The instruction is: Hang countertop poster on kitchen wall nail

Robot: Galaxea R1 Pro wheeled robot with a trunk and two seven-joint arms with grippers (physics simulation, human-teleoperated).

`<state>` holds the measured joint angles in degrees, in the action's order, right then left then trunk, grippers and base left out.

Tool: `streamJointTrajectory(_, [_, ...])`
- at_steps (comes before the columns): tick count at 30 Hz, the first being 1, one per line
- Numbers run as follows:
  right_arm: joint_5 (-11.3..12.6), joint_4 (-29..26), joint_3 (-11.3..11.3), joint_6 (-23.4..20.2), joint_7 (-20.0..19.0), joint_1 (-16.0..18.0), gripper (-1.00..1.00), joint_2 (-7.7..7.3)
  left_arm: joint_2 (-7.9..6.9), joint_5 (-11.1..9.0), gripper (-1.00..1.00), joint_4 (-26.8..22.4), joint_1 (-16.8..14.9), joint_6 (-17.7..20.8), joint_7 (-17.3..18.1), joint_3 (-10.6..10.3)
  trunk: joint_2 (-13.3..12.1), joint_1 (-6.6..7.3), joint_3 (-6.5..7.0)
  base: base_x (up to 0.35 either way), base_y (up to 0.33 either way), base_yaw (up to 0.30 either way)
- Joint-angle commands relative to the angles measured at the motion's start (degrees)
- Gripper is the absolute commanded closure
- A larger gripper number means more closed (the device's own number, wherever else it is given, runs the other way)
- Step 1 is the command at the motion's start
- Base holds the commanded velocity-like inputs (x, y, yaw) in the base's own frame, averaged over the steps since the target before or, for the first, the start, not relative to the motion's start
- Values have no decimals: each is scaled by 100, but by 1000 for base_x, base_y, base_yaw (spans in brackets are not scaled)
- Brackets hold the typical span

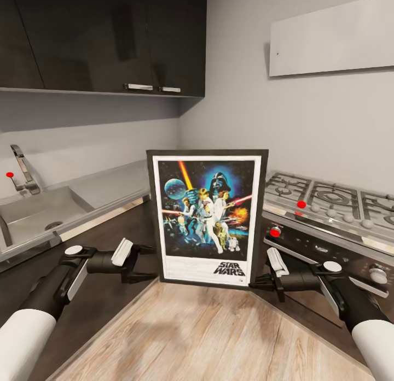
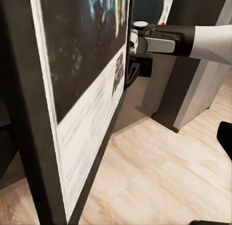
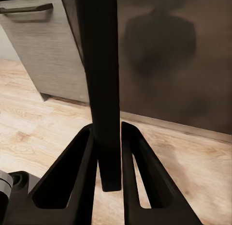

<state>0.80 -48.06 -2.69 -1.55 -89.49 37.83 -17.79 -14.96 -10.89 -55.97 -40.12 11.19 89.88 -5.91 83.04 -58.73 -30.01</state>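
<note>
Right tool (image 1: 261, 282) pinching the poster (image 1: 207, 216), left tool (image 1: 143, 259) beside its other edge
The poster hangs upright above the floor, in front of the dark bench (image 1: 123, 228) corner; the left tool's grip I cannot tell (its fingers sit at the frame's side), so a one-sided pinch low on the frame could let it pivot or slip

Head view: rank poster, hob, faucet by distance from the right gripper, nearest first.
1. Poster: its lower right edge sits between the right gripper's fingers.
2. Hob: just behind and above that gripper, on the right.
3. Faucet: far left, over the sink.
</note>
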Motion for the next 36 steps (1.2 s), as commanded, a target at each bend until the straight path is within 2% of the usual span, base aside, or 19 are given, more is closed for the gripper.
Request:
streamJointTrajectory(1, [8,-1,-12,-47,-7,5,100,-5,-7,-28,-100,2,-4,59,12,-19,4,0,-6,0,0,0])
streamJointTrajectory(8, [8,-1,-12,-47,-7,5,100,-3,-24,-12,-100,160,-4,53,12,17,4,0,-6,0,0,0])
streamJointTrajectory(11, [8,-1,-12,-47,-7,5,100,-5,-172,-2,-100,646,-4,-10,12,62,4,0,-6,0,0,0])
streamJointTrajectory(15, [8,-1,-10,-47,-7,5,100,-5,-398,-2,-100,1203,-4,-428,12,70,4,0,-6,0,0,0])
streamJointTrajectory(18, [8,-1,-6,-47,-7,5,100,-5,-483,-2,-100,1472,-4,-601,12,70,4,0,-6,0,0,0])
streamJointTrajectory(22, [8,-1,-3,-47,-7,5,100,-5,-495,6,-100,1823,-4,-691,12,56,4,0,-6,0,0,0])
streamJointTrajectory(24, [8,-1,2,-49,-7,5,100,-5,-454,10,-100,2327,-4,-788,12,45,4,0,-6,0,0,0])
streamJointTrajectory(26, [8,-1,3,-52,-7,5,100,-5,-427,6,-100,2622,-4,-912,12,39,4,0,-6,0,0,0])
streamJointTrajectory(27, [8,-1,4,-55,-7,5,100,-5,-343,8,-100,2911,-4,-1077,12,35,4,0,-6,0,0,0])
streamJointTrajectory(28, [8,-1,10,-73,-7,5,100,-5,-102,12,-100,3374,-4,-1312,12,42,4,0,-6,0,0,0])
streamJointTrajectory(30, [8,-1,20,-89,-1,5,100,-5,68,12,-100,3859,-4,-1483,12,49,4,0,-6,0,0,0])
streamJointTrajectory(32, [8,-1,24,-96,3,5,100,-5,136,9,-100,4245,-4,-1636,12,51,4,0,-6,0,0,0])
streamJointTrajectory(33, [8,-1,27,-101,5,5,100,-5,188,0,-100,4644,-4,-1859,-247,53,4,0,-6,0,0,0])
streamJointTrajectory(34, [8,-1,29,-104,8,5,100,-5,209,-2,-100,4812,-4,-1987,-394,53,4,0,-6,0,0,0])
streamJointTrajectory(36, [8,-1,36,-112,15,5,100,-5,319,-1,-100,5193,39,-2356,-915,57,4,0,-6,0,0,0])
